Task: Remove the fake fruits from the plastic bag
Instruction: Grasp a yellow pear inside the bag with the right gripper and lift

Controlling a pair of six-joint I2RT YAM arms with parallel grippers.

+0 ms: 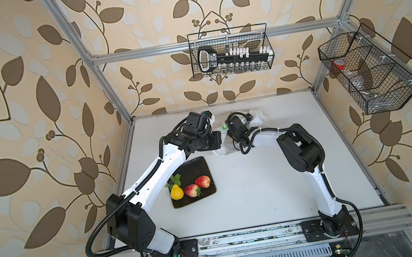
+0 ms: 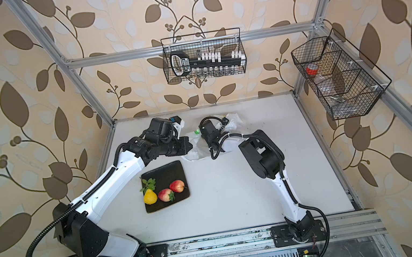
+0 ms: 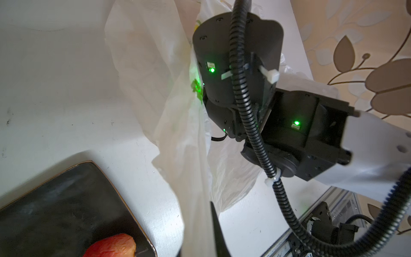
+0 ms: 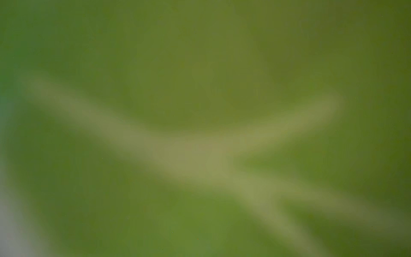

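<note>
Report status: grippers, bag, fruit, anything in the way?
Left gripper shut, pinching the plastic bag. Right gripper buried in the bag, jaws hidden. Three fake fruits on the tray; any others unseen. Right wrist view blurred green.

The plastic bag [image 3: 155,77] is thin translucent white film, creased and faintly shiny. The tray [image 3: 55,211] looks dark and glossy, with a thin golden rim. The fake fruits [image 1: 203,182] are glossy; the red one [image 3: 111,247] by my left wrist camera shows finely wrinkled skin. The counter [image 1: 264,181] is matt white, lightly scuffed. My right arm [image 3: 378,155] has smooth white shells, matt black housings and a ribbed black plastic hose [image 3: 246,100]. The wire basket [image 1: 234,69] is black metal; the frame [image 1: 157,49], bare aluminium.
</note>
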